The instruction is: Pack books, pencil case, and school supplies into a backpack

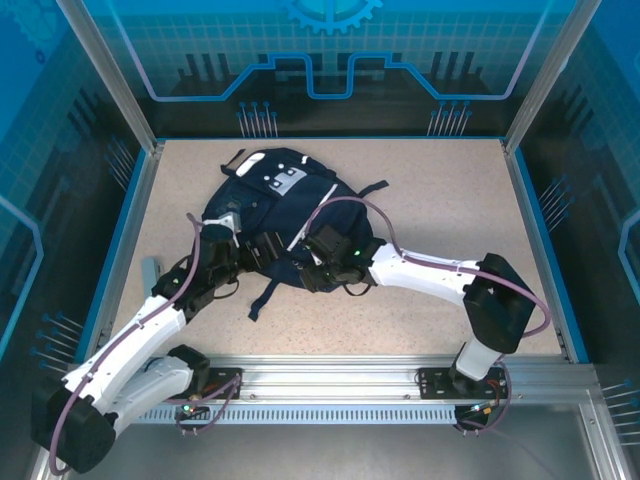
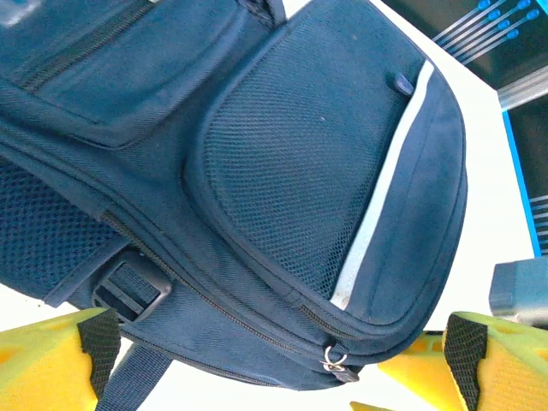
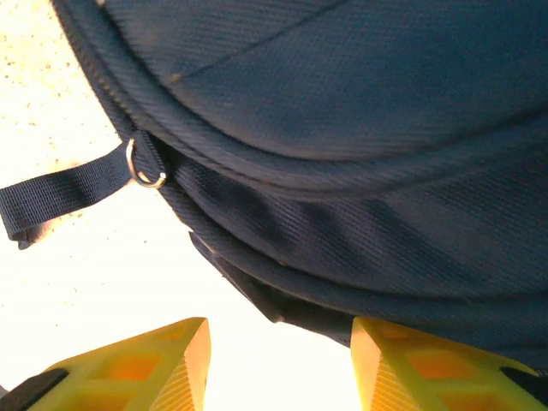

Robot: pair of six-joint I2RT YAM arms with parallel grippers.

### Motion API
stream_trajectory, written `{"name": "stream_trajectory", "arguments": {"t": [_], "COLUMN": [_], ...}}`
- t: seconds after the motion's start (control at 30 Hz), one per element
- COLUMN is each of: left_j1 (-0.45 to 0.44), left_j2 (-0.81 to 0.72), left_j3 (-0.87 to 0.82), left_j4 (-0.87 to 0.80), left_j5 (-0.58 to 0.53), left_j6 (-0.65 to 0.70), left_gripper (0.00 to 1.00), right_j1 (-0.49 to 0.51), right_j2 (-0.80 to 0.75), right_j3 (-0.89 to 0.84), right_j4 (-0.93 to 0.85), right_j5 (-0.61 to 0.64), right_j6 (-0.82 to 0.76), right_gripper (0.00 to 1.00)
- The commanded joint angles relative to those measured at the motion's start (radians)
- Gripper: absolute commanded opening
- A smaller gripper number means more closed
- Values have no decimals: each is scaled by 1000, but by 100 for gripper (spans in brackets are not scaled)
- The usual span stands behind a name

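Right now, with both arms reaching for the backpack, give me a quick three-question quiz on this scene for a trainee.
1. True or false: the left gripper is clamped on the navy backpack.
2. Where is the grey-teal pencil case? A, inside the backpack; B, on the table to the backpack's left, by the left arm; C, lying on top of the backpack.
3. What colour is the backpack's stripe?

Key: 1 false, its jaws stand wide open. 2 B. 3 white.
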Motion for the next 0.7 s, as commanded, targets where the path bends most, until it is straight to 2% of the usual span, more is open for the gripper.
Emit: {"name": "stream_trajectory", "arguments": {"t": [0.0,0.4,0.5,0.67], "left_j1": [15,21,21,21], "left_j2": [-13,3,9,39], "left_j3": [-3,-23,-30,-93], "left_j4": [-36,15,30,131], "left_j5": [-23,-10,-14,25], "left_j6": [-45,-112,-178,-305], "left_gripper": [99,99,97,89], "right_j1": [11,10,10,10], "right_j2": [25,51,50,17], "right_j3": [25,26,14,-41], "right_j4": [67,125,145,228], "right_j5": [-14,29,31,24], "right_j6": [-65,-127,-121,-130], "right_gripper": [46,36,35,34]}}
